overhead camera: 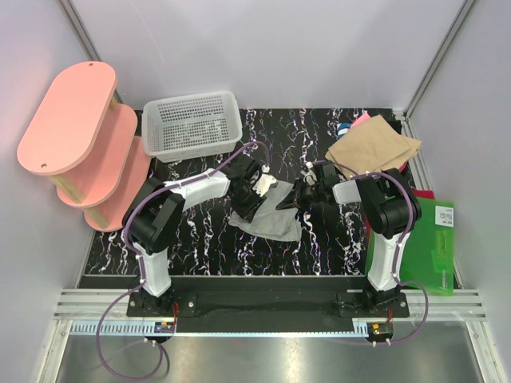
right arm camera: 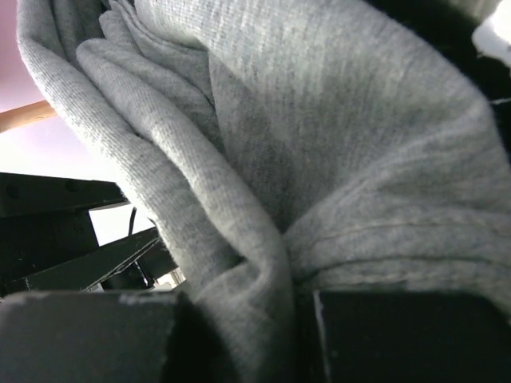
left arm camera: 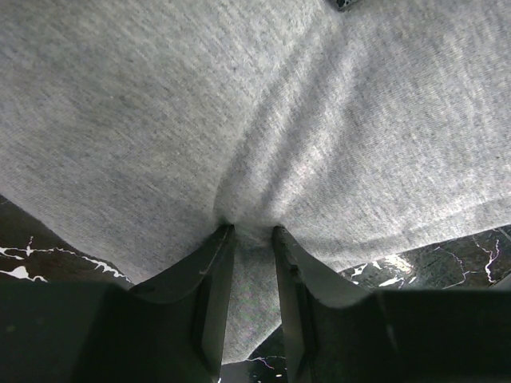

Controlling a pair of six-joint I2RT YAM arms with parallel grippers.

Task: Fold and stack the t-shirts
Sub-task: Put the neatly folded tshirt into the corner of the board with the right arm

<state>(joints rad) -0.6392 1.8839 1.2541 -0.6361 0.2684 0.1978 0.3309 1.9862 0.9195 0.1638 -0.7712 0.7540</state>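
Grey shirt is lying mostly spread between the two sets of jaws, on the tabletop, with its long axis running from one set to the other. Left jaws are standing narrow, pinching a fold of it. Right jaws are gripping a gathered fold likewise. Tan shirt is lying folded beyond the right jaws and well apart from the left, so the right arm is nearer. The green board is carrying a label too small to read.
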